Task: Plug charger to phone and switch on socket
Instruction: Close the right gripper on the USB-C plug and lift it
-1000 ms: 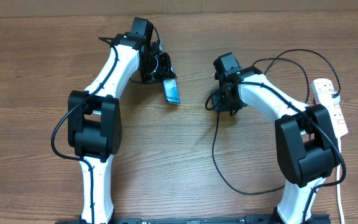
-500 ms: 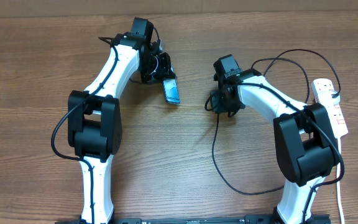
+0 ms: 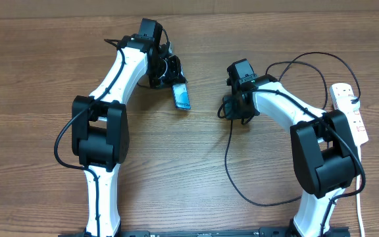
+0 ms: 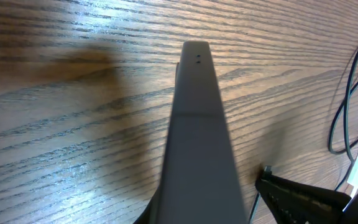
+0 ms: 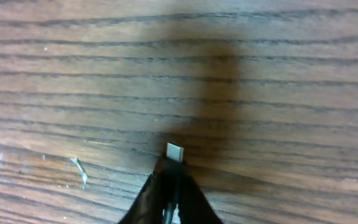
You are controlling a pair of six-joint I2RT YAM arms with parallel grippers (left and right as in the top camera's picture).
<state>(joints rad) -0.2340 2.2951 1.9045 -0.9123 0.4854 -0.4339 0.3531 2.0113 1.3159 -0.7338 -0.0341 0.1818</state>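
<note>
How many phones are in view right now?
1: the phone is held in the left gripper, upper centre of the overhead view. The arms could hide another.

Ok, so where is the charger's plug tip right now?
The charger's plug tip is pinched in the right gripper, poking out just above the table in the right wrist view; overhead, that gripper sits right of the phone.
</note>
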